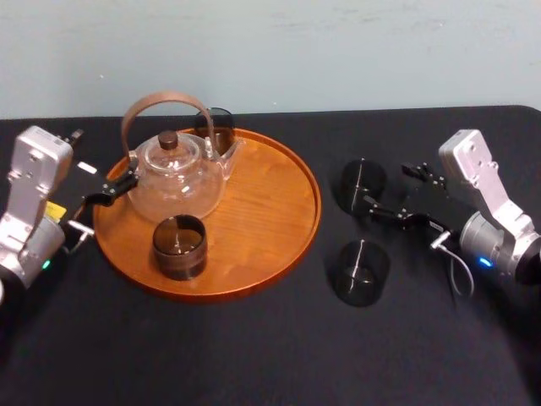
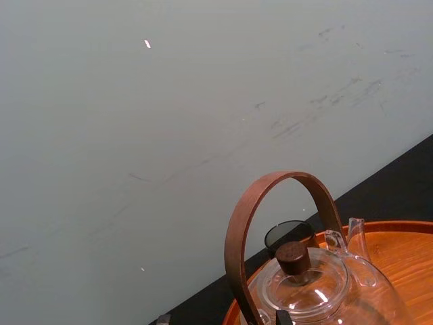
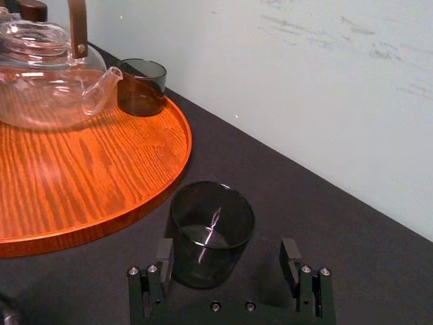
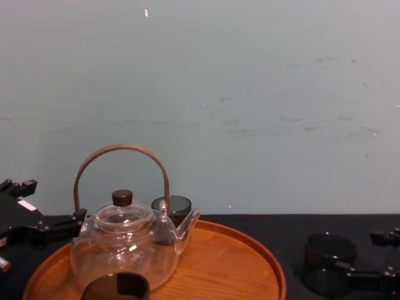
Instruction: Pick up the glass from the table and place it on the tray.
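One glass on the table was framed by the released right pincer; closure was judged next, with the left pincer parked by the tray.

The right arm comes in from 4 o'clock in the head view. Its right gripper stretches toward 9 o'clock, level and low, with its fingers spread wide. The left arm stands at the 9 o'clock edge, and its left gripper points toward 1 to 2 o'clock, fingers likewise held well apart.
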Available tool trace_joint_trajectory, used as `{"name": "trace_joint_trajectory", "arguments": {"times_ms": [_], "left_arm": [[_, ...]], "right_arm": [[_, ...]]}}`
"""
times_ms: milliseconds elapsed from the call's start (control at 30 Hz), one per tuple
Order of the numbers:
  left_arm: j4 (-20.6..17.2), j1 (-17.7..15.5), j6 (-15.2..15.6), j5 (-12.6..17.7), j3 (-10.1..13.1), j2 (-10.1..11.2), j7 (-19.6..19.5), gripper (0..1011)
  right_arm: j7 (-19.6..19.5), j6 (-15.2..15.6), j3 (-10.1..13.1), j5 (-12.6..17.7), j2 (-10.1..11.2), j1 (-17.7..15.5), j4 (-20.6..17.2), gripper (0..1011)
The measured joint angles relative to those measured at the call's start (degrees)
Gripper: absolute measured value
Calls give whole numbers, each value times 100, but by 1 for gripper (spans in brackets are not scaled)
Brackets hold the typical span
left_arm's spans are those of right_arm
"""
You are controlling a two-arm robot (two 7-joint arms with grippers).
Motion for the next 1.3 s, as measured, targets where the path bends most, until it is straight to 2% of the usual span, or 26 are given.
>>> {"name": "trace_joint_trajectory", "arguments": {"times_ms": [800,1033,1300], "left_arm": [[0,1,0,0,0,0,0,1010],[0,1,0,0,0,0,0,1009],[0,1,0,0,0,0,0,1010]], "right_arm": [[528,-229,-45,-328,-684,785,1190,1002],[574,-288,-9,-401,-893,966,1525,1002],[564,-285,-6,-408,-886,969,1521,964]]}}
